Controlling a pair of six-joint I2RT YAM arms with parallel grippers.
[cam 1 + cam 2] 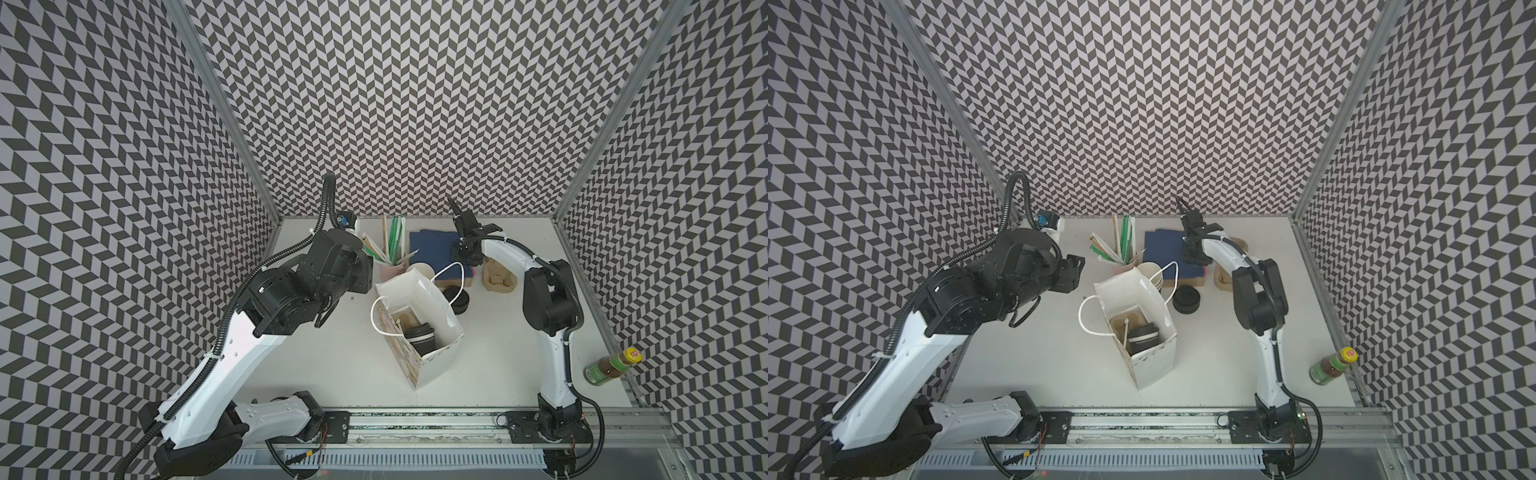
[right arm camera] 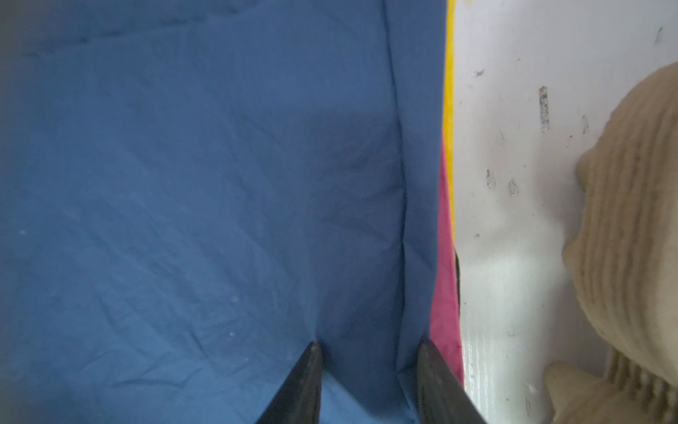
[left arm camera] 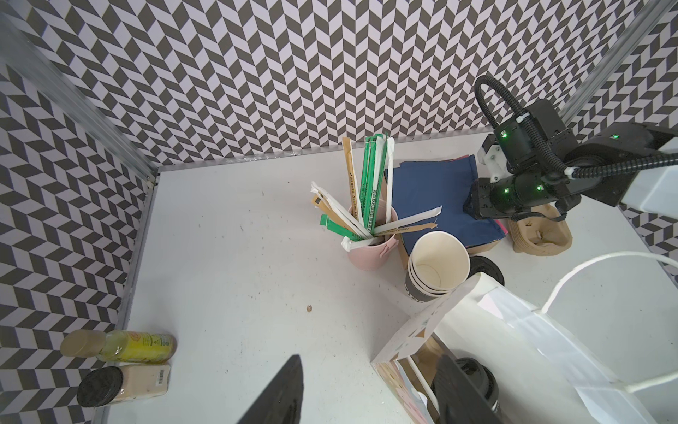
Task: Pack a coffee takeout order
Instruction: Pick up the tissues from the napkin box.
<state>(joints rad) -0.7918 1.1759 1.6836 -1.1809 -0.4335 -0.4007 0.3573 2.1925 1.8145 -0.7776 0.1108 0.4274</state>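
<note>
Right claw (image 2: 370, 345): fingers part-way apart, both tips planted on the navy napkin (image 2: 183, 183), close to the edge facing the stack of pulp carriers (image 2: 631, 220). A creased ridge of paper lies between the tips.
Navy napkin: flat on top of a napkin pile at the back of the worktop (image 1: 332, 365). A pink edge (image 2: 445, 293) and a yellow edge (image 2: 448, 91) peep out beneath it. It is near square, so no long axis can be told, and its sides run roughly parallel to the back wall in both top views.
Right arm: rises from the front rail with the elbow folded high. The forearm reaches back and inward, and the wrist is bent so the claw points straight down at the pile.
Left claw (image 3: 370, 358): spread wide and gripping nothing, held in the air just beside the rim of the paper bag (image 1: 432, 365) on the left arm's side.
Left arm: doubled back on itself above the left of the worktop, forearm aimed toward the centre.
Lidded cup (image 1: 419, 336): inside the paper bag with its black lid up and long axis near upright, seated in the carrier (image 1: 404, 321).
Carrier: tan pulp, low in the bag. Its free well lies beside the cup, toward the left arm's side.
Paper bag: white and upright at mid-worktop, mouth open, cord handles flopped outward.
Behind the bag: a stack of lidless cups (image 3: 438, 264), a stack of black lids (image 1: 456, 301) and a pink mug (image 3: 367, 257) bristling with wrapped straws.
</note>
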